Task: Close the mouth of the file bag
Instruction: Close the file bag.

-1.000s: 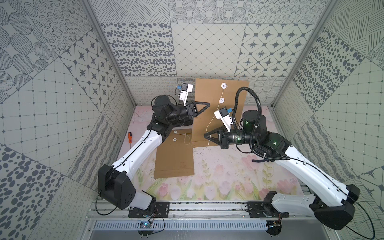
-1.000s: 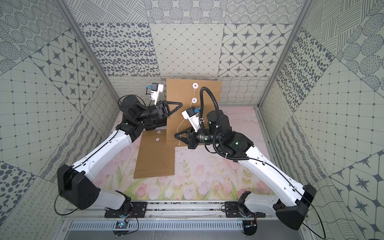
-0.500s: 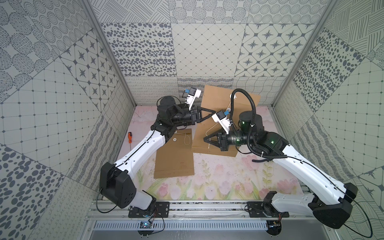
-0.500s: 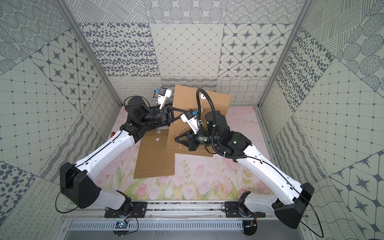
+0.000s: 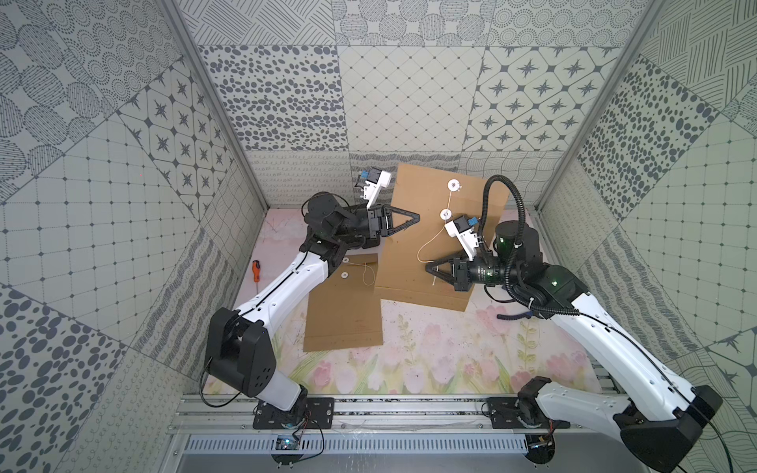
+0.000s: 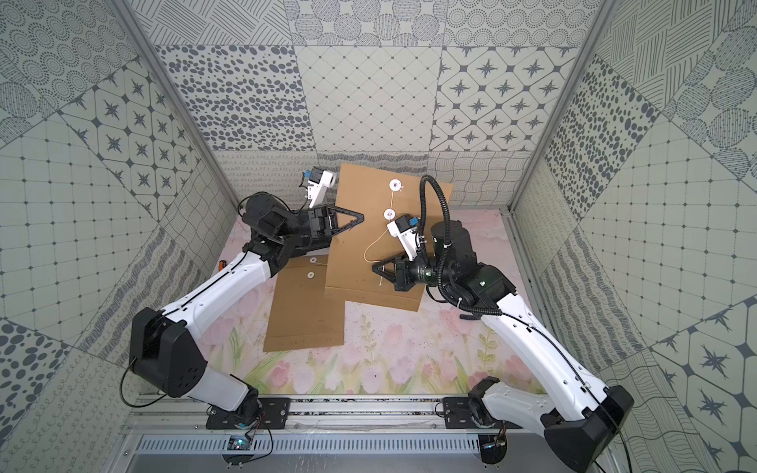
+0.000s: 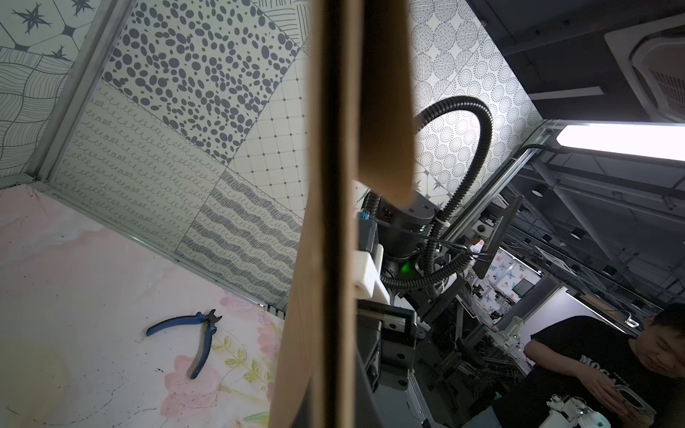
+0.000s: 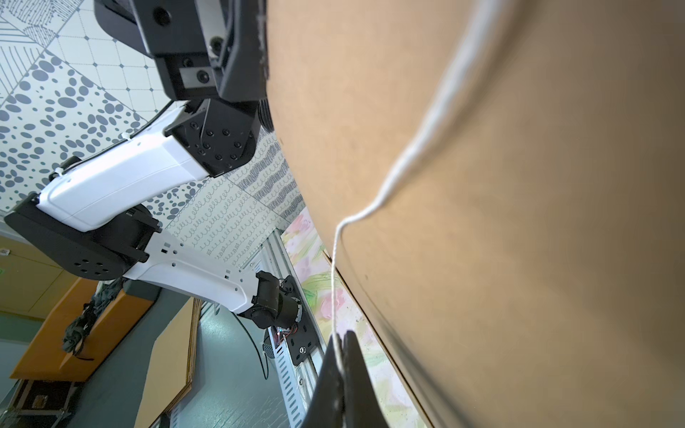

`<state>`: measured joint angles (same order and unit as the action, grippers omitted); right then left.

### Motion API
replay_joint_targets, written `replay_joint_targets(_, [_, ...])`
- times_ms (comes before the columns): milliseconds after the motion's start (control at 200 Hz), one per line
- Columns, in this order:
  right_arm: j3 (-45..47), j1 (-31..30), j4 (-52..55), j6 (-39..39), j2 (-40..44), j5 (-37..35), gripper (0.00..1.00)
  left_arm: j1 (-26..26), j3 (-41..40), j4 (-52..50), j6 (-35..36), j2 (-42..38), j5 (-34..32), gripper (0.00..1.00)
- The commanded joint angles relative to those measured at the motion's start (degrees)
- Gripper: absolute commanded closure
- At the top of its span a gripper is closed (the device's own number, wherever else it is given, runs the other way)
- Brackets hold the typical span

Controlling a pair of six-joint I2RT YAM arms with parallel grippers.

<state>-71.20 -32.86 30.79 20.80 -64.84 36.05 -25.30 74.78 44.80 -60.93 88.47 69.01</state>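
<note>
The bag (image 5: pixel 409 254) is held up in the air over the table (image 5: pixel 430 360), its lower edge well above the mat, and the left gripper (image 5: pixel 417 217) is pinched shut on its side edge. The right gripper (image 5: pixel 428 269) is closed on the string (image 8: pixel 426 118) near its free end, and only a short tail hangs past the tips. We judge that this is the weak spot: a firm pull could draw the string out of the pinch. The string sags in a loose loop below the lower disc (image 5: pixel 445 213), so a turn might miss the disc. A hard tug could also twist the bag out of the left grip or tilt it. The right wrist camera sits close to the discs and could knock them.
</note>
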Motion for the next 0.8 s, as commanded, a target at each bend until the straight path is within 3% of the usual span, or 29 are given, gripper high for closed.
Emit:
replay_joint_targets(0, [0.14,1.85,-0.21,-0.73,1.19,0.69,1.00,0.88,0.40,13.94,-9.70,0.78,4.32,1.00])
replay_joint_targets(200, [-0.07,5.07,0.09,-0.44,1.03,0.76,1.00,1.35,1.17,12.95,-9.46,1.87,3.86,1.00])
replay_joint_targets(350, [-2.43,5.19,1.38,0.16,0.35,-0.01,1.00,2.02,0.07,12.37,-9.42,2.71,-3.66,1.00])
replay_joint_targets(475, [-6.93,5.22,7.62,-2.41,-1.50,-0.27,1.00,2.01,-0.24,18.03,-12.77,5.18,-7.91,1.00])
replay_joint_targets(540, [-9.21,5.22,10.61,-3.88,-2.64,0.02,0.84,2.01,0.62,21.95,-14.58,7.08,-8.95,1.00])
replay_joint_targets(625, [-12.70,5.09,14.80,-5.66,-4.78,1.77,0.70,2.10,3.44,28.24,-17.67,10.56,-10.40,1.00])
replay_joint_targets(745, [-16.92,5.46,19.20,-7.23,-5.65,0.73,0.43,2.10,11.14,32.28,-19.82,15.80,-12.09,1.00])
replay_joint_targets(790, [-18.92,5.97,21.13,-7.98,-5.82,-0.03,0.39,2.10,13.82,33.67,-20.57,17.52,-12.85,1.00])
